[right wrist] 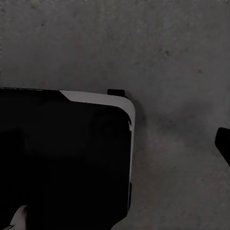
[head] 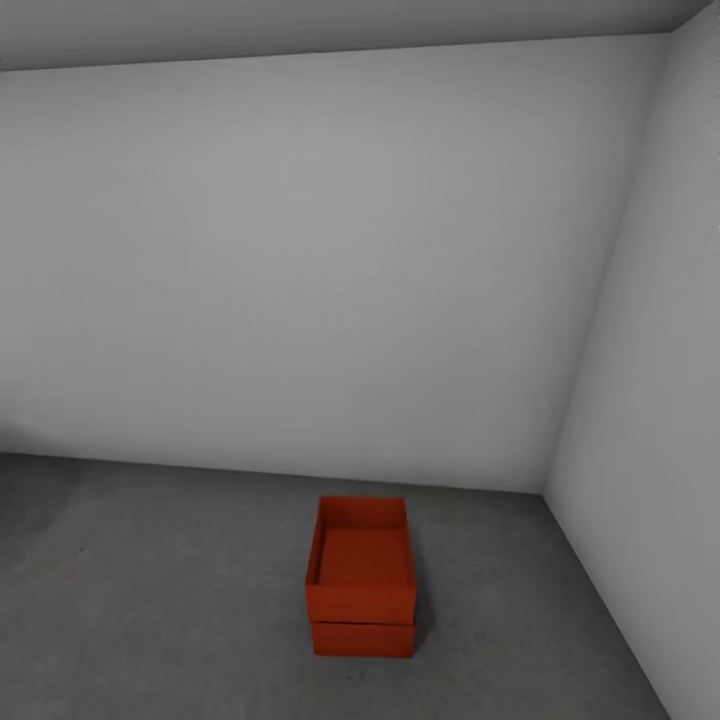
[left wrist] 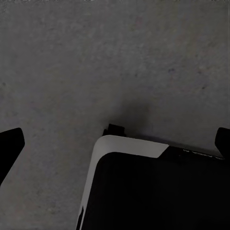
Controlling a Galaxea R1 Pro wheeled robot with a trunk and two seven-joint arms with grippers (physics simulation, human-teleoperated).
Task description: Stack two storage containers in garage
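The two storage containers [head: 362, 580] sit stacked on the concrete floor [head: 150, 590] of the garage, near the far right corner, one nested squarely on top of the other, so I judge the stacking done; the best I can do now is stay back and not nudge the pile. My left gripper [left wrist: 115, 143] points down at bare floor with its dark fingertips [left wrist: 9, 143] spread wide and nothing between them. Of my right gripper only one dark tip [right wrist: 223, 143] shows at the frame edge, so I cannot tell its spread. My own dark base [left wrist: 153, 191] lies below both wrists. The pale grey walls [head: 300, 260] stand close behind and right of the stack.
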